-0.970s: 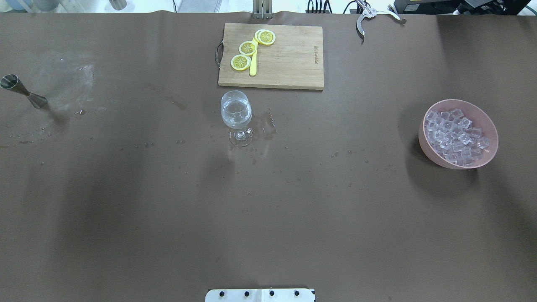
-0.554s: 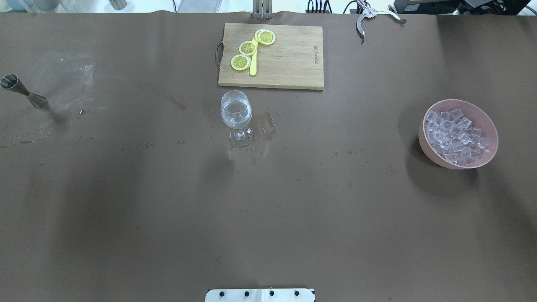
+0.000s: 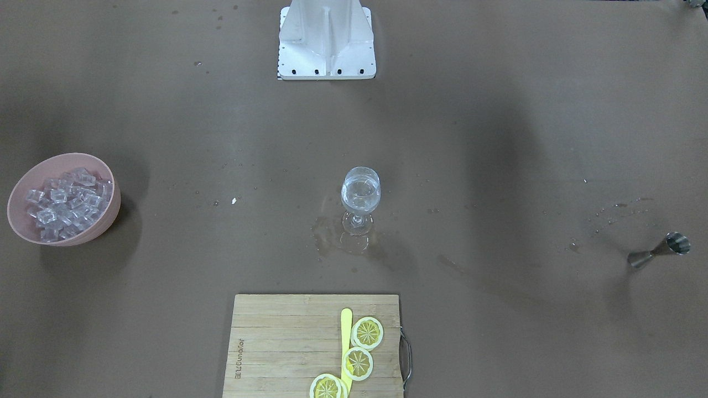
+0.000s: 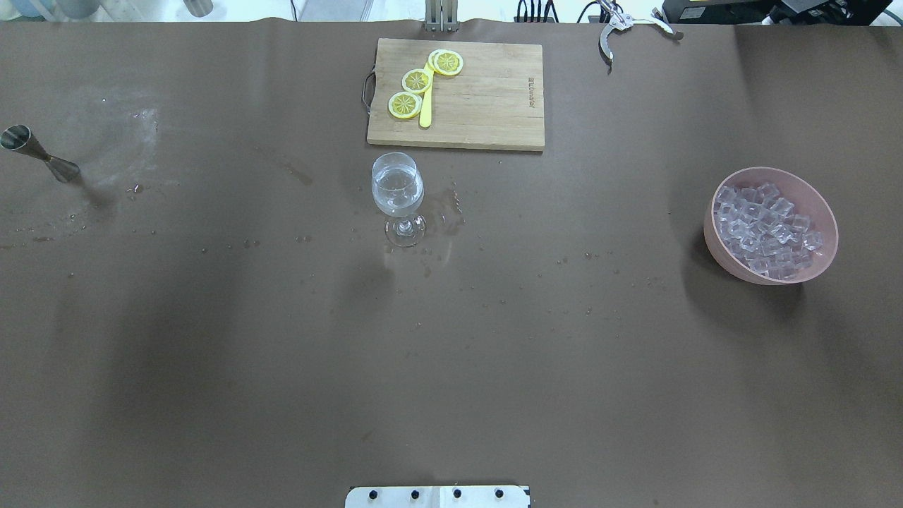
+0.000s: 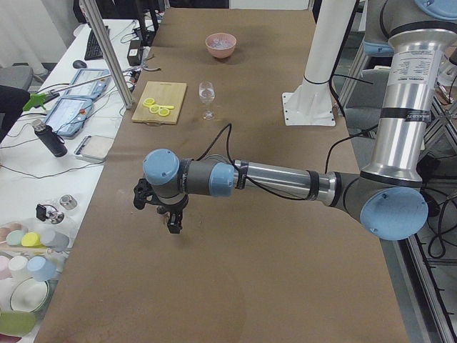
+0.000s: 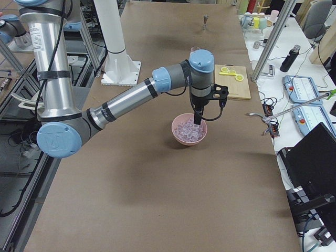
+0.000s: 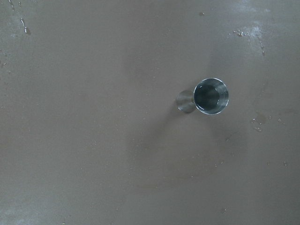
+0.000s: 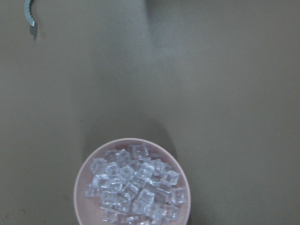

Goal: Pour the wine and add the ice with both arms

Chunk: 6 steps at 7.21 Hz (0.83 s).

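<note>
A stemmed wine glass [image 4: 397,192] [image 3: 360,194] stands mid-table with a little clear wine in its bowl. Ice [image 4: 765,227] [image 8: 133,187] is heaped in a pink bowl [image 4: 719,255] [image 3: 108,218] at the right end. A steel jigger [image 4: 39,153] [image 7: 211,96] stands upright at the left end. My left gripper [image 5: 173,225] hangs above the table there, and its wrist view looks straight down on the jigger. My right gripper [image 6: 197,118] points down from high above the table. Both grippers show only in the side views, so I cannot tell whether either is open or shut.
A wooden cutting board [image 4: 487,106] with lemon slices [image 4: 416,80] and a yellow knife lies behind the glass. Metal tongs [image 4: 611,34] lie at the far edge. Water drops and a wet patch [image 4: 448,212] surround the glass. The white base block [image 4: 437,496] sits at the near edge.
</note>
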Each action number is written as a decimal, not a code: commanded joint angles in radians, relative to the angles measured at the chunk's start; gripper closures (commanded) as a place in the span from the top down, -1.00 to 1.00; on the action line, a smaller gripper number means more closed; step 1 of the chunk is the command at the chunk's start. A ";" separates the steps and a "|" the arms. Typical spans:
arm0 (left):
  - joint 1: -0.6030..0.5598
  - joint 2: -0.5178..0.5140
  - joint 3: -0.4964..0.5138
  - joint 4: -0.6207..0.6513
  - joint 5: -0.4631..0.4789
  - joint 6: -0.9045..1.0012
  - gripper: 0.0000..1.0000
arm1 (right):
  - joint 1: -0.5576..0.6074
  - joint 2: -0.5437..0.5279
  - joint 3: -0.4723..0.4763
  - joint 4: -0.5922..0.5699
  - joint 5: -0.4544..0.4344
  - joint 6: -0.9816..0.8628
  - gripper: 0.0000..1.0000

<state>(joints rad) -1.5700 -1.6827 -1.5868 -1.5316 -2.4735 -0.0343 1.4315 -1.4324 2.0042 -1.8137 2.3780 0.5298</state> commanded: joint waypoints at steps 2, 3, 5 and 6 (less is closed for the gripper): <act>0.013 0.012 0.199 -0.454 0.010 -0.208 0.96 | -0.140 0.038 -0.002 0.007 -0.058 0.151 1.00; 0.066 0.014 0.305 -0.704 0.071 -0.351 0.96 | -0.160 0.038 -0.028 0.013 -0.077 0.148 1.00; 0.181 0.032 0.353 -0.937 0.236 -0.563 0.95 | -0.172 0.038 -0.131 0.136 -0.077 0.147 1.00; 0.208 0.037 0.350 -1.002 0.278 -0.620 0.95 | -0.186 0.038 -0.172 0.166 -0.077 0.154 1.00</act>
<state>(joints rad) -1.4074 -1.6556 -1.2461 -2.4276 -2.2590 -0.5615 1.2598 -1.3949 1.8909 -1.7030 2.3023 0.6775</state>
